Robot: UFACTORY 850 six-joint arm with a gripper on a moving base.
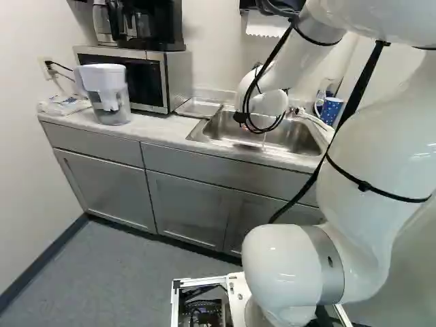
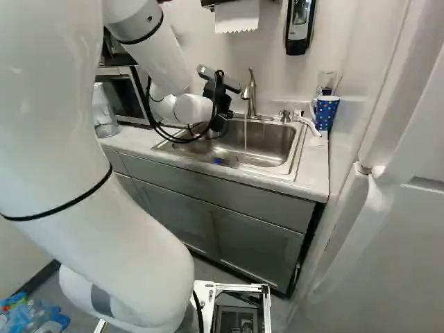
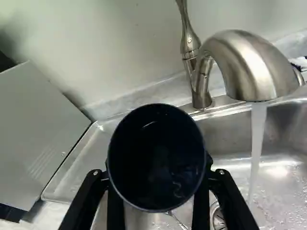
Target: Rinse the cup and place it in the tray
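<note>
Points cup (image 3: 156, 158) open end back at wrist cam, long axis approx. along line of sight. Clamps it w/ gripper (image 2: 219, 119), one finger per side, over sink (image 2: 270, 142), beside running water (image 3: 256, 143). Bends arm (image 2: 156, 52) fwd & down, wrist near faucet (image 2: 251, 94). Shows tray (image 1: 197, 107) beside sink in L base view, wall dispenser (image 2: 300, 26) only in R base view.

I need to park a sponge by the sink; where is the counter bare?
The counter is bare right of the sink, in front of the brush, and in front of the microwave, between the pitcher and the sink. It is crowded behind the brush, at the spotted mug, and around the pitcher, beside a bag.
</note>
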